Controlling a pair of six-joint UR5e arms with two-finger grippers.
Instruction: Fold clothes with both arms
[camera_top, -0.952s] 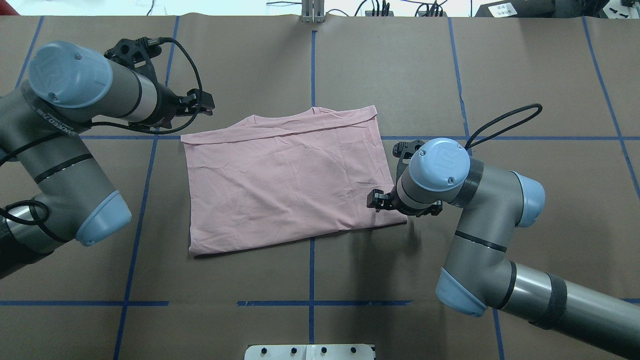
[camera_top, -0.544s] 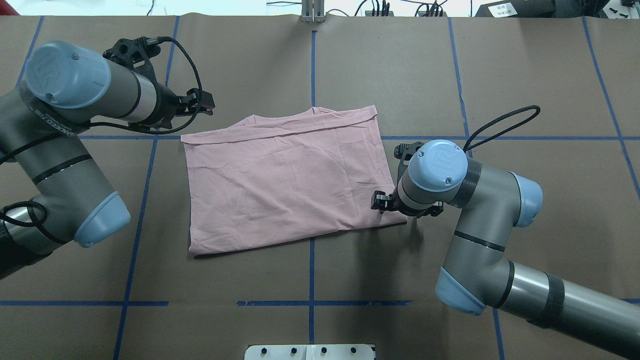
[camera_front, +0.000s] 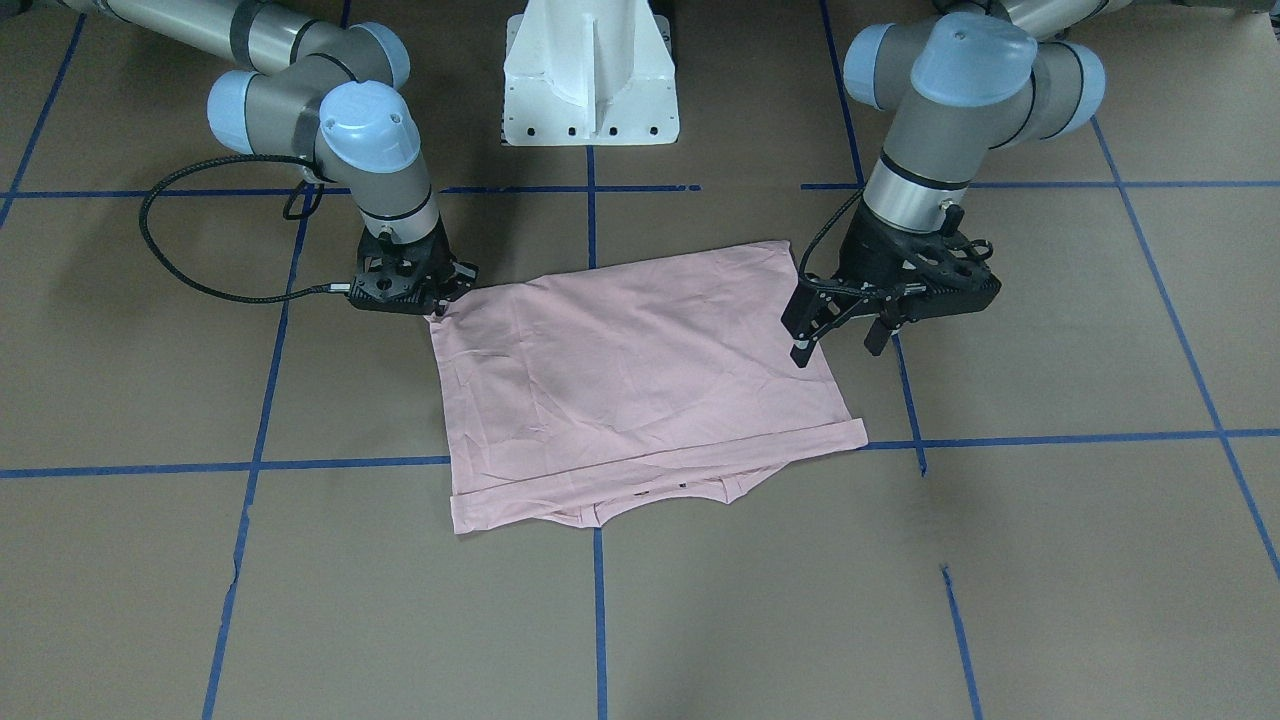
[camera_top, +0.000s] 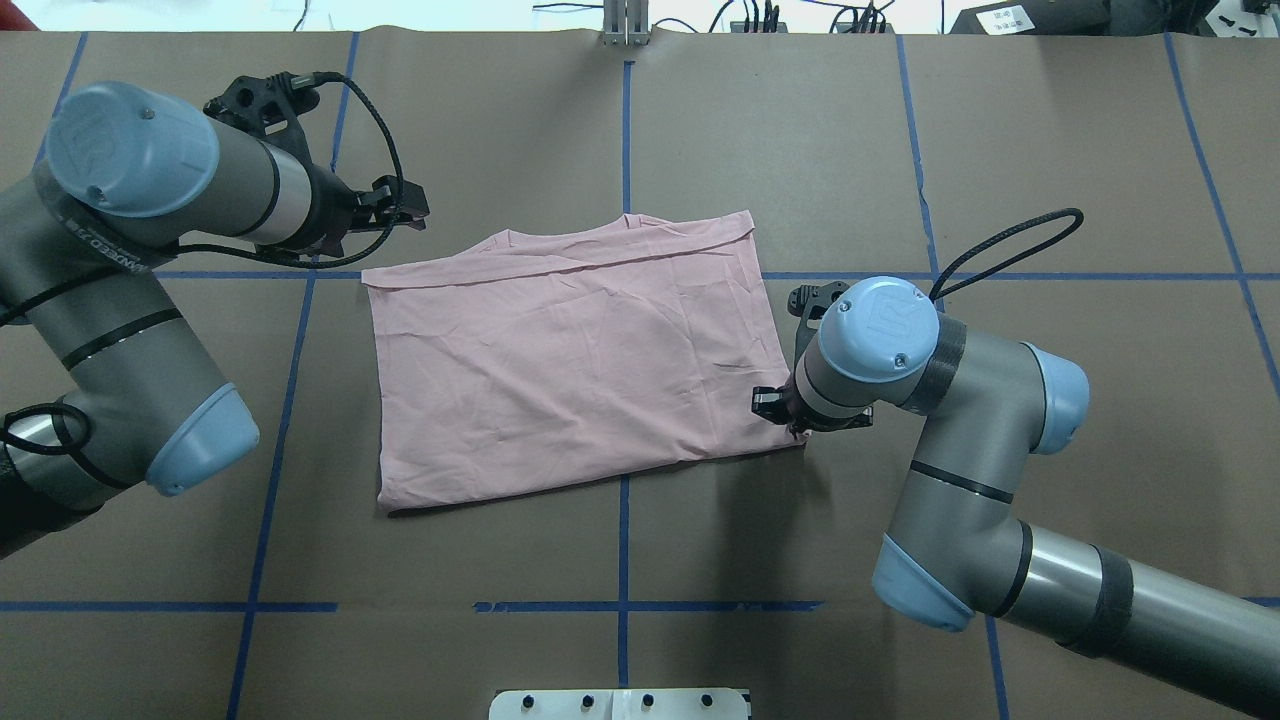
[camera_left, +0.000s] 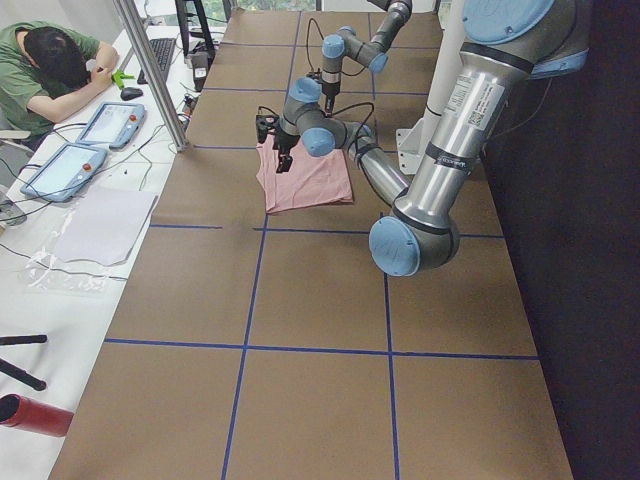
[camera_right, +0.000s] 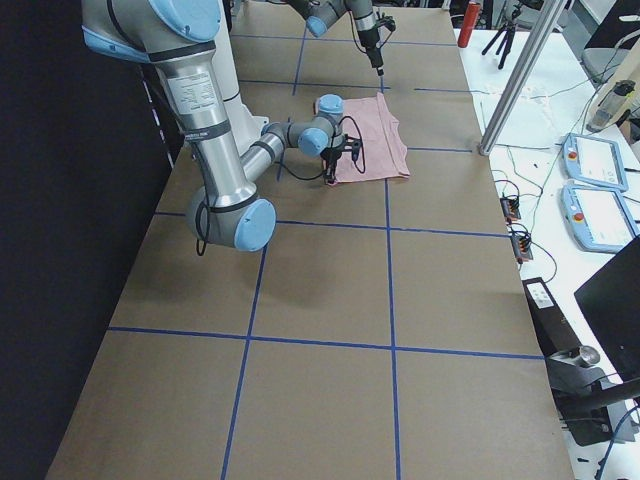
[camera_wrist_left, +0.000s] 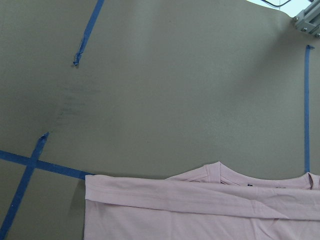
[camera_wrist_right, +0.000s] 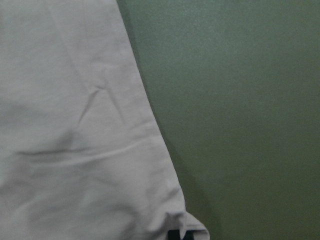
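Observation:
A pink shirt (camera_top: 570, 360) lies folded flat on the brown table, collar edge away from the robot; it also shows in the front view (camera_front: 640, 380). My right gripper (camera_top: 778, 412) is down at the shirt's near right corner, shut on that corner, which puckers slightly in the front view at the right gripper (camera_front: 440, 305). In the right wrist view the shirt (camera_wrist_right: 75, 125) fills the left half, its corner at the bottom edge. My left gripper (camera_front: 838, 348) hangs open above the shirt's left edge. The left wrist view shows the shirt's (camera_wrist_left: 200, 210) collar edge.
Blue tape lines (camera_top: 622, 140) grid the brown table. The robot's white base (camera_front: 590, 75) stands at the table's near edge. In the left side view a person (camera_left: 45, 60) sits at a side desk with pendants (camera_left: 105, 122) beyond a metal post (camera_left: 150, 70).
My right gripper has closed on the shirt's near right corner, and the corner has drawn in slightly. The left arm has barely moved.

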